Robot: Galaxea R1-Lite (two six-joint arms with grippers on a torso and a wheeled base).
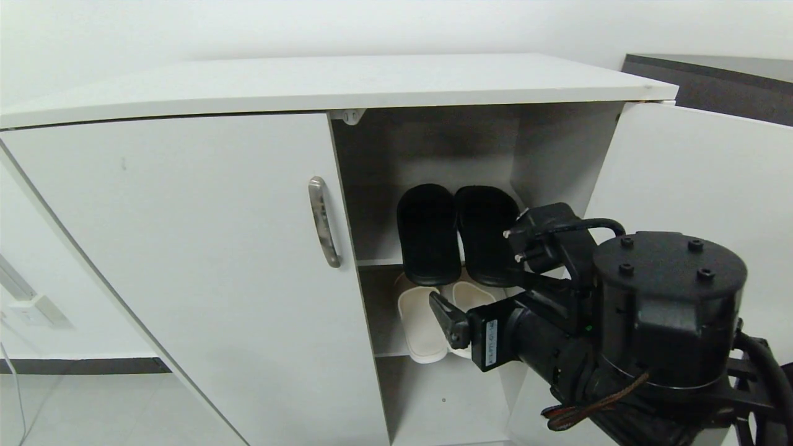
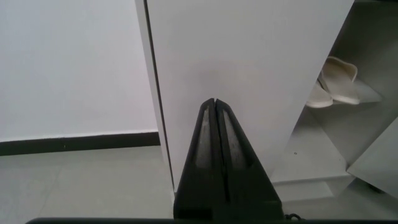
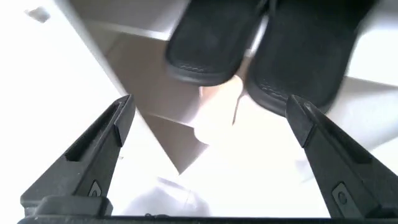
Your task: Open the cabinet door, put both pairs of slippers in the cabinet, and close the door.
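The white cabinet (image 1: 347,80) has its right door (image 1: 694,179) swung open and its left door (image 1: 186,260) closed. A pair of black slippers (image 1: 455,232) lies on the upper shelf, heels overhanging the edge. Below them a pair of white slippers (image 1: 427,322) rests on the middle shelf. My right gripper (image 1: 457,313) hangs open just in front of the white slippers, holding nothing. In the right wrist view its fingers (image 3: 115,124) stand wide apart, with the black slippers (image 3: 211,46) and white slippers (image 3: 217,118) beyond. My left gripper (image 2: 214,106) is shut and empty, facing the closed left door (image 2: 249,62).
A metal handle (image 1: 324,221) runs down the closed door's right edge. The bottom compartment (image 1: 440,396) holds nothing. Pale tiled floor (image 2: 81,186) and a dark skirting strip lie left of the cabinet, with a wall socket (image 1: 34,310) low on the wall.
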